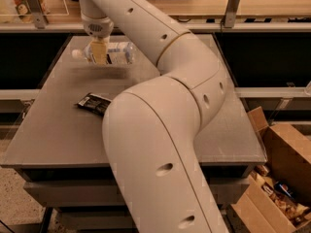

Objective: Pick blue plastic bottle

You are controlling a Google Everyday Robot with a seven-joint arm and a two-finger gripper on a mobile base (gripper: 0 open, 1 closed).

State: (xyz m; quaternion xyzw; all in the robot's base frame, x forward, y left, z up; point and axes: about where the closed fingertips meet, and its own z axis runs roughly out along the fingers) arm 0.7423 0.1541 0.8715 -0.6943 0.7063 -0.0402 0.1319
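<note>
Camera view: gripper (98, 57) holds blue plastic bottle (120, 52) above table (53, 130), near far edge.

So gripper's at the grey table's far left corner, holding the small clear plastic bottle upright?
Not upright. The camera view shows the small clear plastic bottle held sideways, white cap leftward, by the gripper at the grey table's far left corner.

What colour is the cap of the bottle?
White cap, in the camera view; the gripper grips the bottle at its middle.
</note>
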